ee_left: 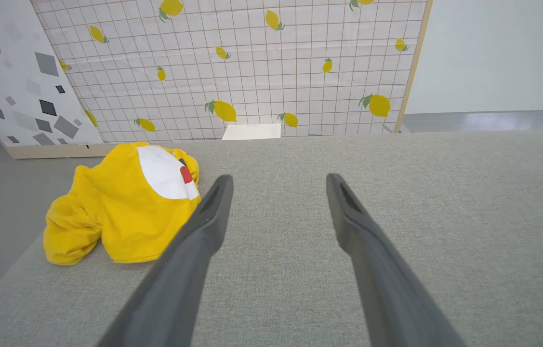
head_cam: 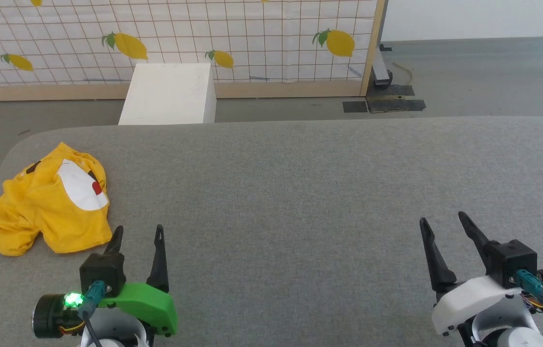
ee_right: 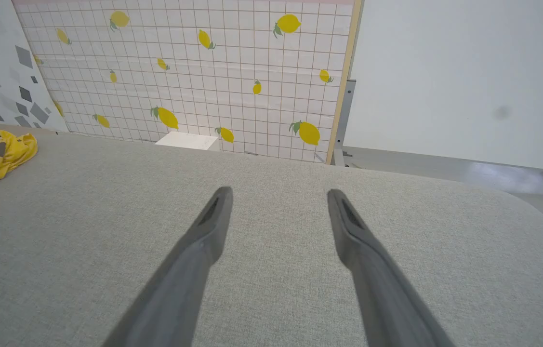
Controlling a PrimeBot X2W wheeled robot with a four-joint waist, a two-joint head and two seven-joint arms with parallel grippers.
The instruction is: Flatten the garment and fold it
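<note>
**Shirt heaped at table's left edge; both grippers empty**

The shirt [head_cam: 47,207] is seen crumpled in a heap on the grey table [head_cam: 300,193], at about 9 o'clock in the head view, close to the left edge. It is unfolded. A white patch with a red dot and black marks is turned upward on its far side.

The left gripper [head_cam: 139,227] is held well above the table at 7 o'clock, fingers spread apart, nothing between them. The shirt's near hem is found at 10 o'clock from it. The outer fingertip appears just beside the hem; it is not touching.

The right gripper [head_cam: 442,217] is held at 5 o'clock, fingers likewise spread and empty, well apart from the shirt. In its wrist view the shirt is caught at 9 o'clock, at the frame edge.

Beyond the table, a white box [head_cam: 167,94] is noted at 11 o'clock, against a lemon-print screen [head_cam: 252,38].
</note>
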